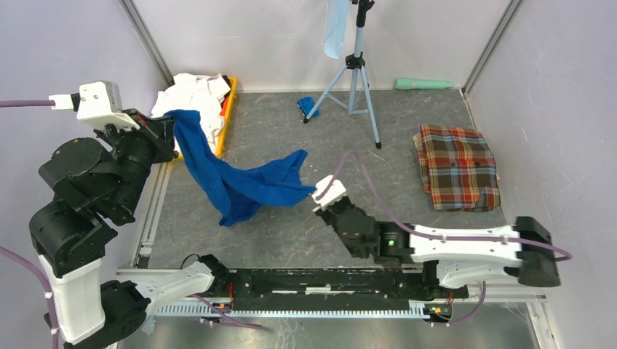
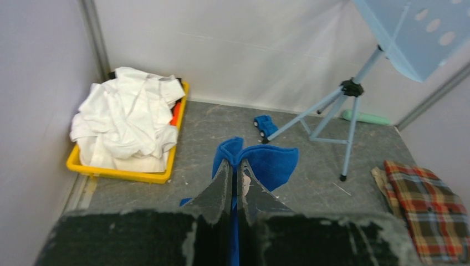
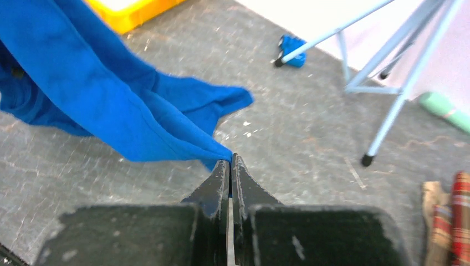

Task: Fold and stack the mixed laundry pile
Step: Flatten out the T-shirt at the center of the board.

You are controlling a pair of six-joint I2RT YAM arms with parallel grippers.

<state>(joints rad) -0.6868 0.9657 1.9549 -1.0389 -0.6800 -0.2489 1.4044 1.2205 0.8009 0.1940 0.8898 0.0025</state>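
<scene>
Left gripper [image 2: 235, 169] and right gripper [image 3: 230, 162] both clamped tight on royal-blue T-shirt [image 1: 240, 182]
Shirt sags between them above the table [image 1: 291, 233], one end raised beside the yellow tray [image 1: 227, 109] heaped with white shirts [image 1: 190, 94]; plaid cloth [image 1: 457, 166] lies flat, well apart at the right

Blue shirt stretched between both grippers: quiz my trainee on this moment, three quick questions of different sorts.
1. True or false: the right gripper is shut on the blue shirt.
2. Fill in: the folded plaid cloth lies on the robot's ____ side.
3. The white shirts lie: A in the yellow tray; B on the plaid cloth; C in the right gripper.
Key: 1 true; 2 right; 3 A.
</scene>
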